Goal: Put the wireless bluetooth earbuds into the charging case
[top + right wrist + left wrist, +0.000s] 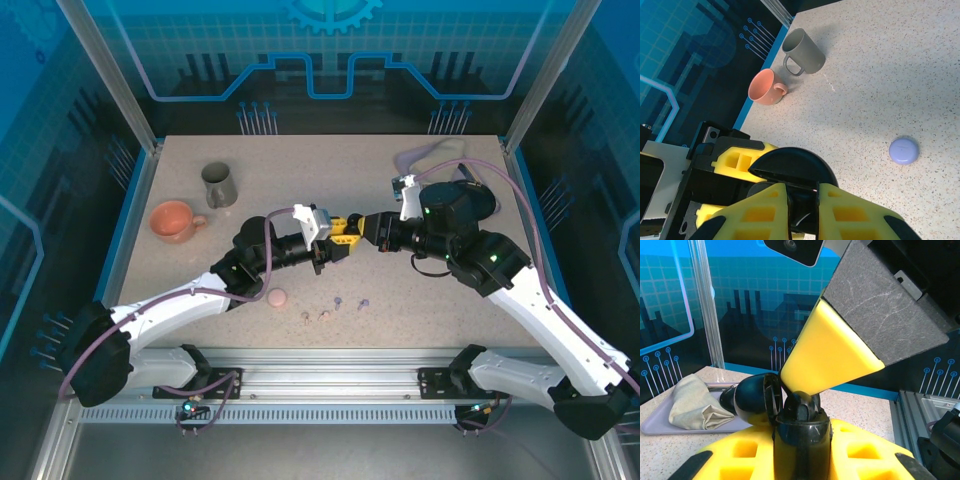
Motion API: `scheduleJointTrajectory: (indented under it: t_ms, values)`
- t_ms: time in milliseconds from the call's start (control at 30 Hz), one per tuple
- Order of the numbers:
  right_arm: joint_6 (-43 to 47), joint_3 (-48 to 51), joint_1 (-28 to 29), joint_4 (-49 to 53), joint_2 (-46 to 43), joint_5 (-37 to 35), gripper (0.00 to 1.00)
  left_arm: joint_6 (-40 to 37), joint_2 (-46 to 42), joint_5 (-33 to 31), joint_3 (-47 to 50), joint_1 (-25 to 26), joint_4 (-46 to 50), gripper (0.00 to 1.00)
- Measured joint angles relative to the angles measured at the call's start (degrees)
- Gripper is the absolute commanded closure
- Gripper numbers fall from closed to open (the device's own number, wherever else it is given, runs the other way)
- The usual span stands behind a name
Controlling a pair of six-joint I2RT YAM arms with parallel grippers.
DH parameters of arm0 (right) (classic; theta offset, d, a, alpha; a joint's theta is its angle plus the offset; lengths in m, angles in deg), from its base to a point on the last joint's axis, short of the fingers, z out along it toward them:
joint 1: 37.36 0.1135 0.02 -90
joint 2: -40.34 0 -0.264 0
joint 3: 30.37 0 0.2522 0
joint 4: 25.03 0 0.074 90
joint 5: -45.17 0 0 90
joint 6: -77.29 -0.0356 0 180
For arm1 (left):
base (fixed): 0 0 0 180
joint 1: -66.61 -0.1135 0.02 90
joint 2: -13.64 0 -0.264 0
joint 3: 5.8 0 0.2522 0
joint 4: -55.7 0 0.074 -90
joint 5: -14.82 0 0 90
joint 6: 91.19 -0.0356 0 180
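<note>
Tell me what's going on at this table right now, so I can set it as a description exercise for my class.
The left gripper is shut on an open black charging case, holding it above the table. The right gripper, also shut, points its tips into the case's opening. Whether it carries a bud is hidden. Several tiny earbuds lie loose on the table near a pink case, and a lavender case sits apart.

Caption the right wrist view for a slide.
Shut right gripper at the open black case; lavender case lies on the table beyond.
</note>
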Motion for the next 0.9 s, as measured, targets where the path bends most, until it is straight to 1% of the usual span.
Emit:
scheduleJointTrajectory:
  t_ms: [100, 300, 333, 533, 600, 633, 800, 867, 900]
  values:
    - [0.0, 0.0, -0.2, 0.2, 0.2, 0.3, 0.76, 0.0, 0.0, 0.0, 0.0, 0.0, 0.0, 1.00]
    - [-0.1, 0.0, -0.7, 0.5, 0.3, 1.3, 0.71, 0.0, 0.0, 0.0, 0.0, 0.0, 0.0, 1.00]
    - [-0.1, 0.0, -0.8, 0.9, 0.3, 1.6, 0.67, 0.0, 0.0, 0.0, 0.0, 0.0, 0.0, 1.00]
    - [0.2, 0.0, -1.6, 2.3, 0.2, 2.1, 0.50, 0.0, 0.0, 0.0, 0.0, 0.0, -0.4, 1.00]
    - [0.4, 0.0, -2.1, 2.6, -0.1, 2.3, 0.39, 0.0, 0.0, 0.0, 0.0, 0.0, -0.5, 1.00]
    - [0.5, 0.0, -2.4, 2.6, -0.3, 2.4, 0.36, 0.0, 0.0, 0.0, 0.0, 0.0, -0.5, 1.00]
    - [3.1, -0.1, -5.2, 3.0, -3.1, 3.7, 0.10, 0.0, 0.0, 0.0, 0.0, 0.0, -0.5, 1.00]
    - [4.8, -0.1, -6.6, 3.0, -4.6, 4.3, 0.02, 0.0, 0.0, 0.0, 0.0, 0.0, -0.6, 1.00]
    - [5.9, -0.1, -7.5, 3.0, -5.3, 4.9, 0.01, 0.0, 0.0, 0.0, 0.0, 0.0, -0.7, 1.00]
